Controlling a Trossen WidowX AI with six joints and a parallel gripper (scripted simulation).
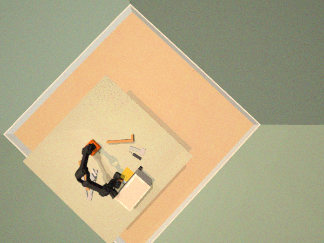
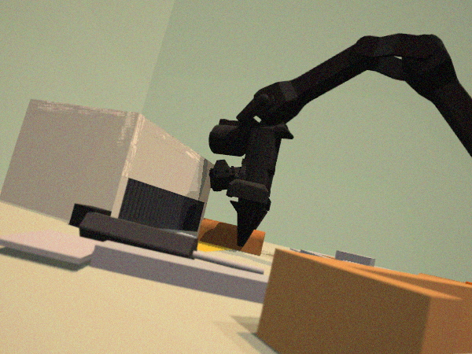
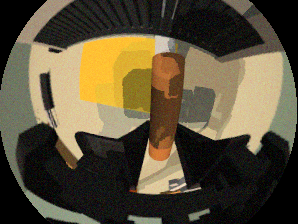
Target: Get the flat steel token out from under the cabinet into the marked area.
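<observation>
My gripper point(image 1: 119, 177) point(image 2: 246, 232) point(image 3: 161, 124) is shut on an orange-brown stick point(image 2: 220, 234) point(image 3: 164, 99). It holds the stick low over the table, pointing at the front of the cabinet point(image 1: 134, 191) point(image 2: 79, 157). The stick's far end reaches past the yellow marked area point(image 1: 127, 173) point(image 2: 208, 247) point(image 3: 107, 70), in under the cabinet. The steel token shows in no view.
An orange L-shaped tool point(image 1: 120, 140) point(image 2: 354, 307), a pale grey T-shaped piece point(image 1: 137, 149) point(image 2: 165, 269) and a dark bar point(image 1: 136, 155) point(image 2: 138, 234) lie on the table away from the cabinet. More pale pieces point(image 1: 90, 193) lie under the arm near its base point(image 1: 92, 147).
</observation>
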